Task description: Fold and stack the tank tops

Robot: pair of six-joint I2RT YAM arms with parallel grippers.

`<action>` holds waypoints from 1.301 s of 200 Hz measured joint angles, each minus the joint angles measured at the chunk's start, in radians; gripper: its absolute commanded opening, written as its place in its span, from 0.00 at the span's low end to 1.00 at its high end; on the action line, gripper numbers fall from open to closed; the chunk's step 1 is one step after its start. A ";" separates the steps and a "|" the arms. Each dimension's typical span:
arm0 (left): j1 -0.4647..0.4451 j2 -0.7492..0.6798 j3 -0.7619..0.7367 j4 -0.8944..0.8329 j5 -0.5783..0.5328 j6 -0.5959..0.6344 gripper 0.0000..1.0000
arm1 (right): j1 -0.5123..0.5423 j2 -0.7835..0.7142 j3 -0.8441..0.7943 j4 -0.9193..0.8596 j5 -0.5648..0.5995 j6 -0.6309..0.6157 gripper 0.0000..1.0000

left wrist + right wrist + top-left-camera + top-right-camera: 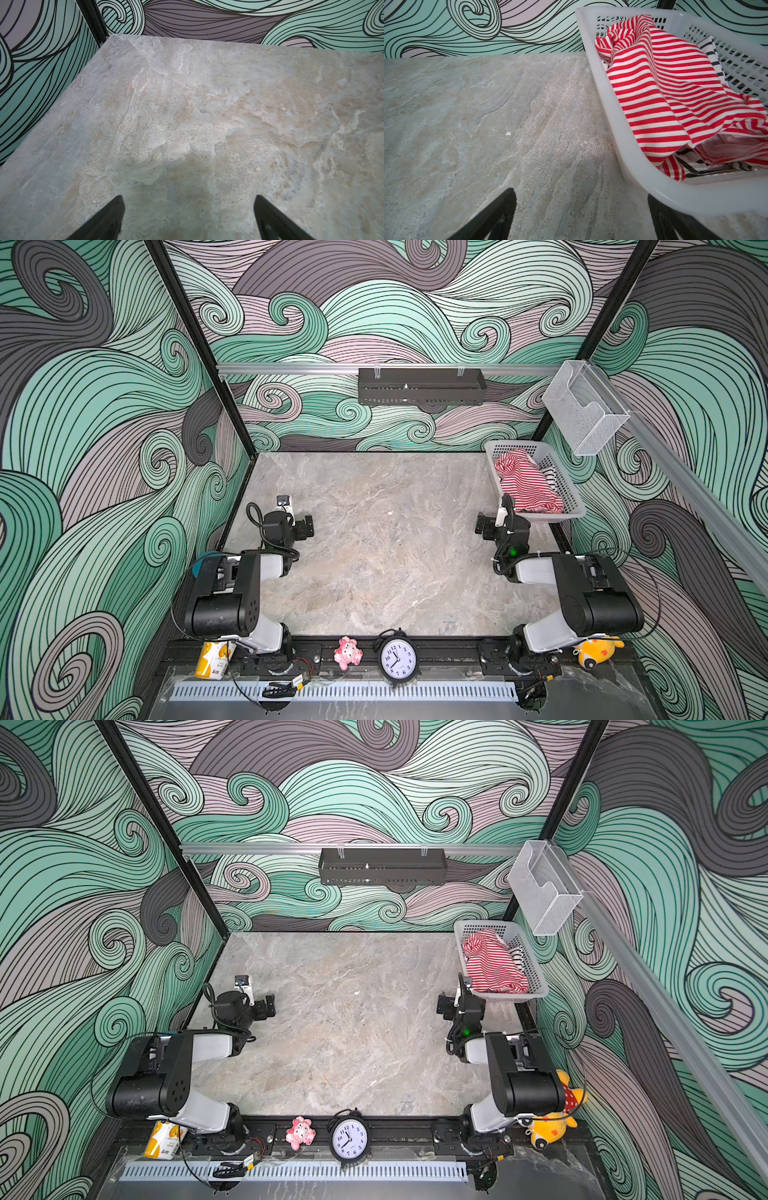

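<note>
A clock (397,659) is sitting on the front rail. Beyond it, the left gripper (308,526) and right gripper (481,526) are hovering over the table (374,539), both spread wide and gripping nothing. At the far right, just past the right gripper, the basket (571,493) is holding the 2 tops, with the red top (525,483) lying crumpled over the black top (549,477).

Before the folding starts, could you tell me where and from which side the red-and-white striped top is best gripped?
Probably pinch a raised crease of the red-and-white top from above with the right gripper: it lies crumpled over the black-and-white top, and the basket walls block any sideways approach.
</note>
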 measured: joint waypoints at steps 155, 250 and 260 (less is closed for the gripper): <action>0.015 -0.145 0.419 -0.809 0.076 0.070 0.97 | -0.023 -0.565 0.504 -1.278 0.291 0.407 0.99; 0.019 -0.244 0.487 -1.131 0.239 0.137 0.95 | -0.164 0.256 1.327 -1.669 0.119 0.336 0.71; 0.019 -0.257 0.479 -1.139 0.245 0.144 0.95 | -0.179 0.327 1.362 -1.680 0.086 0.326 0.67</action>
